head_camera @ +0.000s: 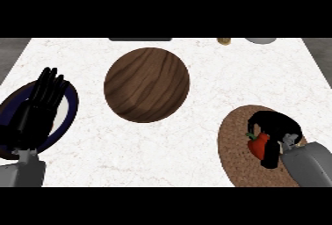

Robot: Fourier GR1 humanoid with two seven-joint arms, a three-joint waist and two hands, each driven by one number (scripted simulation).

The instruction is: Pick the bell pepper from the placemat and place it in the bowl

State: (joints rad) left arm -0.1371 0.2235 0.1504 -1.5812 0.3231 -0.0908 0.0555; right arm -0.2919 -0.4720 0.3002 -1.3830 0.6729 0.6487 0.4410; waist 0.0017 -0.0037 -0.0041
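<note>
A red bell pepper [258, 144] with a green stem sits on the round brown woven placemat [235, 154] at the right front. My right hand [279, 129] is curled over and around the pepper, fingers arching above it and the thumb beside it. The wooden bowl [146, 84] lies in the middle of the counter, up and to the left of the placemat. My left hand [35, 110] stays open at the left edge, fingers straight and pointing up.
A dark blue plate with a white centre [66, 110] lies under my left hand. At the far edge sit a dark grey object [140, 39], a small tan item [224, 41] and a pale round object [261, 40]. White marble counter [194, 132] runs between bowl and placemat.
</note>
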